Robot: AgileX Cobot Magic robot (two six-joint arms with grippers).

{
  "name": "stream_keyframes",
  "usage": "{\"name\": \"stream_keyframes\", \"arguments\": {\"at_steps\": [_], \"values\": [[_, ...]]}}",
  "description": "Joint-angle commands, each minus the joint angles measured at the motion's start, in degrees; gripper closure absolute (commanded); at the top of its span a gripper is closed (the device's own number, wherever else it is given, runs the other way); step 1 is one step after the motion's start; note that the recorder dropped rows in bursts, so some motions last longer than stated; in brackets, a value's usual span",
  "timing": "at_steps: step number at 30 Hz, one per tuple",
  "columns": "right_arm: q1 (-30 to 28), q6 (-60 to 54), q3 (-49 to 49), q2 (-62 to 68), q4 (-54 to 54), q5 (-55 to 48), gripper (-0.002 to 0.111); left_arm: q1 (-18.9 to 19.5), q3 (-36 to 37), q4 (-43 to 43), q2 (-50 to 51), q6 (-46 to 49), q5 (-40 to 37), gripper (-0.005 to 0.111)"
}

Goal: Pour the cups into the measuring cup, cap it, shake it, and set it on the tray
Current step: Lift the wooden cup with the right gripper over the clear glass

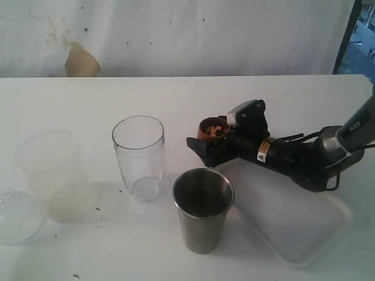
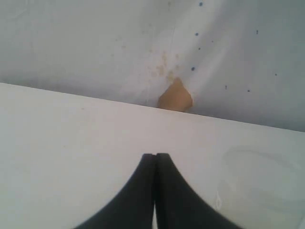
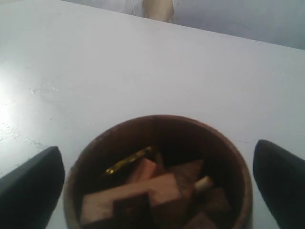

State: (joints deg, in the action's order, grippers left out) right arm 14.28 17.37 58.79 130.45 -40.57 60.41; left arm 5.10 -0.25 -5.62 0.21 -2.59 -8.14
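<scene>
My right gripper (image 3: 157,148) straddled the wooden cup (image 1: 214,130) by the tray (image 1: 304,228), jaws spread, not gripping. Best to close squarely mid-wall and keep it upright. Left gripper (image 2: 155,160) clenched, empty.

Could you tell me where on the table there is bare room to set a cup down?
Free: the wide far strip of table behind the measuring cup and wooden cup; also the front patch between the cap and steel tumbler. Crowded: the middle, where the right gripper flanks the wooden cup beside the tray.
</scene>
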Motion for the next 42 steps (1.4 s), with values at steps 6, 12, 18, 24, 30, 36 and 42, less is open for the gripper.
{"name": "stream_keyframes", "arguments": {"at_steps": [6,12,18,24,30,36,42], "values": [[0.0,-0.7,0.0,0.0,0.0,0.1,0.017,0.2,0.2,0.2,-0.2,0.1,0.6,0.107],[0.0,-0.7,0.0,0.0,-0.3,-1.5,0.07,0.2,0.2,0.2,-0.2,0.1,0.6,0.107],[0.0,-0.9,0.0,0.0,3.2,-6.9,0.108,0.2,0.2,0.2,-0.2,0.1,0.6,0.107],[0.0,-0.8,0.0,-0.3,2.2,-7.0,0.108,0.2,0.2,0.3,-0.2,0.1,0.6,0.107],[0.0,-0.8,0.0,-4.2,2.4,-6.1,0.108,0.2,0.2,0.3,-0.2,0.1,0.6,0.107],[0.0,2.2,0.3,-10.3,2.3,-4.7,0.108,0.2,0.2,0.3,-0.2,0.1,0.6,0.107],[0.0,7.1,1.9,-16.3,-3.5,-4.7,0.108,0.2,0.2,0.3,-0.2,0.1,0.6,0.107]]}}
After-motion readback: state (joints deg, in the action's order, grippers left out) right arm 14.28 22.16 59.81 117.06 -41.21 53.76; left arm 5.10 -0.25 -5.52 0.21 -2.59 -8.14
